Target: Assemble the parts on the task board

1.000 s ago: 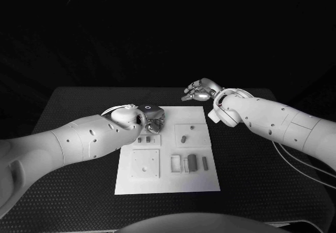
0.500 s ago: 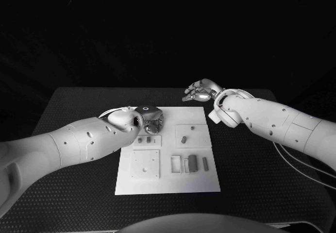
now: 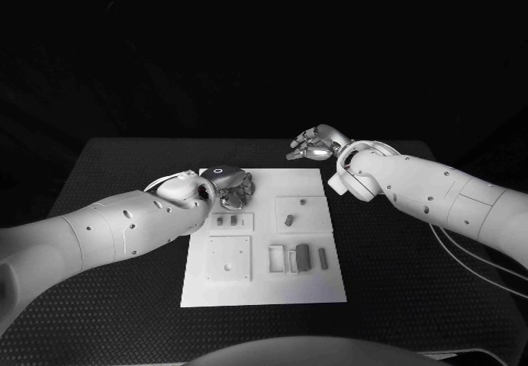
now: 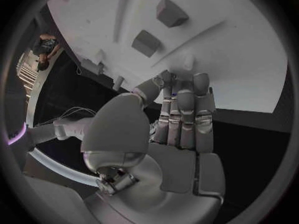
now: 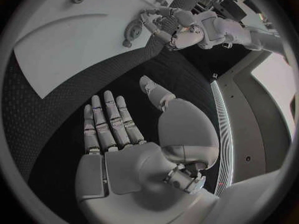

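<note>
The white task board (image 3: 264, 286) lies in the middle of the black table. My left hand (image 3: 231, 188) is over its far left corner, fingers side by side with their tips down on the board (image 4: 236, 45) beside a small round piece (image 4: 187, 62). I cannot tell whether it holds anything. Two small grey blocks (image 3: 224, 220) stand just in front of it. A short peg (image 3: 288, 218) stands on a raised square plate. My right hand (image 3: 313, 143) hovers beyond the far right corner, its fingers (image 5: 112, 119) spread and its palm empty.
A square plate with a centre hole (image 3: 229, 257) sits on the board's near left. Beside it lie an open frame (image 3: 276, 256), a block (image 3: 301, 256) and a thin bar (image 3: 323, 256). Black table (image 3: 418, 259) surrounds the board.
My left hand and forearm have drifted a little to the left. The right arm has stayed still.
</note>
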`<state>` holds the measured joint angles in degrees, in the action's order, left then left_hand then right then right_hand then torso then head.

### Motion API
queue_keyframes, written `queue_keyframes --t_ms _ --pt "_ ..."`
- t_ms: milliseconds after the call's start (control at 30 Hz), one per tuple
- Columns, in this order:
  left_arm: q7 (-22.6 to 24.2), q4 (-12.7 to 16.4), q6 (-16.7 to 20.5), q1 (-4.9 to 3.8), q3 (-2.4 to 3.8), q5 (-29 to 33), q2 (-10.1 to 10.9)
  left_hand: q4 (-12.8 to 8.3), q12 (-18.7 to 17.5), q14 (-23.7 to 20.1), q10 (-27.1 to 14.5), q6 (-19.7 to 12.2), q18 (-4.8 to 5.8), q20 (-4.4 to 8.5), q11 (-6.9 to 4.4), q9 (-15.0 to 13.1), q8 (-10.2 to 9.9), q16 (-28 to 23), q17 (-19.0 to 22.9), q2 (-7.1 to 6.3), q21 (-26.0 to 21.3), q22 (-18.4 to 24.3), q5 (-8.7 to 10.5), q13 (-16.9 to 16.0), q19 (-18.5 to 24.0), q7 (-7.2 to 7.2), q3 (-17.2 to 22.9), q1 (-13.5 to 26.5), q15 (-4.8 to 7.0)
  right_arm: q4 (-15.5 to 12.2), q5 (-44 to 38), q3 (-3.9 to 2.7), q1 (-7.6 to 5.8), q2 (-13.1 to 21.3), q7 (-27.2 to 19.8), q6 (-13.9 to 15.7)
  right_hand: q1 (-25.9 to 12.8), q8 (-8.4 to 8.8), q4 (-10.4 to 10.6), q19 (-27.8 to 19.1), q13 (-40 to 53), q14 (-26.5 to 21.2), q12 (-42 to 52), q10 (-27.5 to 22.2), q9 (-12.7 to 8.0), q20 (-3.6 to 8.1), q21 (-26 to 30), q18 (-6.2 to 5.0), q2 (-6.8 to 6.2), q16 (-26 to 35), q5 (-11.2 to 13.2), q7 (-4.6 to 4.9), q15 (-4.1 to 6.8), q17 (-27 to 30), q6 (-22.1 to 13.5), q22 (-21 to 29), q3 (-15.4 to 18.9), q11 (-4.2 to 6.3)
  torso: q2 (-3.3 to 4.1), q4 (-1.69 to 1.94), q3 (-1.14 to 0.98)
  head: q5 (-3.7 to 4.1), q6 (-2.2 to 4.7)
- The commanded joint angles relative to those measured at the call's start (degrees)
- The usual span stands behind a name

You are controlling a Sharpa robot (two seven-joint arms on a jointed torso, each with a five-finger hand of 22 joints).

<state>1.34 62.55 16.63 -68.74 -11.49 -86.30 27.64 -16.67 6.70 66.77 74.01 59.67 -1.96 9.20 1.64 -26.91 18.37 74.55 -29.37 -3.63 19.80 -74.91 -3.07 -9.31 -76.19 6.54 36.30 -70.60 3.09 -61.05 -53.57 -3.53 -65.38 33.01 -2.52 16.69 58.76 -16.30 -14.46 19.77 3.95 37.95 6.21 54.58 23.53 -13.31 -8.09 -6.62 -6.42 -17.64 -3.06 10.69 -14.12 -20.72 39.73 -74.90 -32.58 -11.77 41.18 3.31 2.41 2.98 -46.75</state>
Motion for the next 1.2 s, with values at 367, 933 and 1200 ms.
queue_keyframes --t_ms 367,933,1200 --pt "1.76 4.36 2.17 -0.1 3.23 5.17 2.74 -0.01 0.15 1.32 1.79 0.44 -3.48 0.15 0.83 -0.1 0.39 0.15 -0.04 0.78 0.38 -1.34 -0.22 -1.15 -0.55 -0.15 0.57 -0.39 0.89 -0.15 -0.02 -0.02 0.02 0.26 -0.55 -0.44 -0.45 0.02 0.43 0.46 -0.02 0.19 -0.41 0.33 -0.08 -0.07 0.24 0.55 -0.01 0.0 0.06 2.83 -0.08 0.1 -0.23 -0.57 0.05 -0.04 -0.05 0.07 -0.02 -0.11 0.17" --pt "0.75 6.38 0.09 -0.11 3.64 4.96 7.32 -0.02 0.01 1.41 1.88 0.45 -3.43 0.22 0.8 -0.14 0.4 0.1 -0.01 0.75 0.46 -1.34 -0.48 -1.2 -0.6 -0.17 0.79 -0.36 0.92 -0.2 0.0 -0.02 0.02 0.52 -0.53 -0.43 -0.44 0.01 0.44 0.49 -0.02 0.2 -0.45 0.36 -0.11 -0.07 0.31 0.53 -0.02 0.0 0.06 2.81 -0.07 0.12 -0.23 -0.6 0.04 -0.03 -0.08 0.18 0.04 -0.34 0.32" --pt "0.59 5.33 -0.83 0.07 3.43 3.15 7.08 -0.03 -0.02 1.43 1.89 0.45 -3.42 0.23 0.8 -0.15 0.4 0.09 0.0 0.73 0.47 -1.34 -0.5 -1.21 -0.6 -0.18 0.84 -0.36 0.92 -0.16 0.0 -0.02 0.02 0.48 -0.55 -0.42 -0.44 0.01 0.44 0.5 -0.02 0.19 -0.47 0.36 -0.12 -0.07 0.35 0.53 -0.04 0.0 0.06 2.81 -0.07 0.13 -0.23 -0.62 0.04 -0.03 0.03 0.0 0.09 -0.48 0.37"
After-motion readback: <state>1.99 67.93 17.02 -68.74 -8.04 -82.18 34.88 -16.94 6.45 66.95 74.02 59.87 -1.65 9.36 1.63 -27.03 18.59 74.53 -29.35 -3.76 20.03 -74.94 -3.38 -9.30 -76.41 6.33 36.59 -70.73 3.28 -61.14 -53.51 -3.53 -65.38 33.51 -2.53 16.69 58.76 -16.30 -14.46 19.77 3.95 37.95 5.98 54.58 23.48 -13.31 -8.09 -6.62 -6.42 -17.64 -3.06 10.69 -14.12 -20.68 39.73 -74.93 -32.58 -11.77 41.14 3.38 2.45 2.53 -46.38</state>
